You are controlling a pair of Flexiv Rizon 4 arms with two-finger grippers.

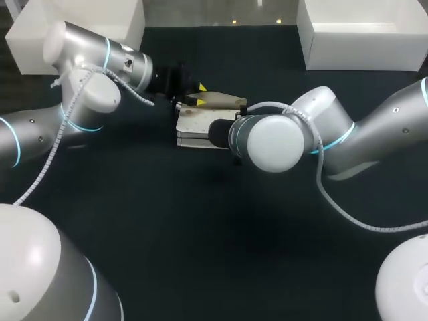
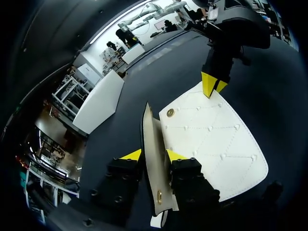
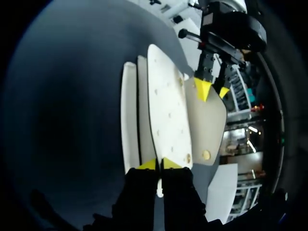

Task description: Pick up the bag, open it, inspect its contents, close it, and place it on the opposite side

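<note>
Seen from the head view, a cream quilted bag point(image 1: 197, 124) lies mid-way across the dark table point(image 1: 200, 227), with the left gripper point(image 1: 200, 94) at its far edge and the right arm's wrist covering that arm's fingers. The left wrist view shows the flap point(image 2: 154, 144) raised edge-on and pinched between this gripper's yellow tips, beside a brass snap point(image 2: 170, 112) on the studded front panel. In the right wrist view, the right gripper point(image 3: 159, 164) clamps that panel's edge, its tips almost together.
</note>
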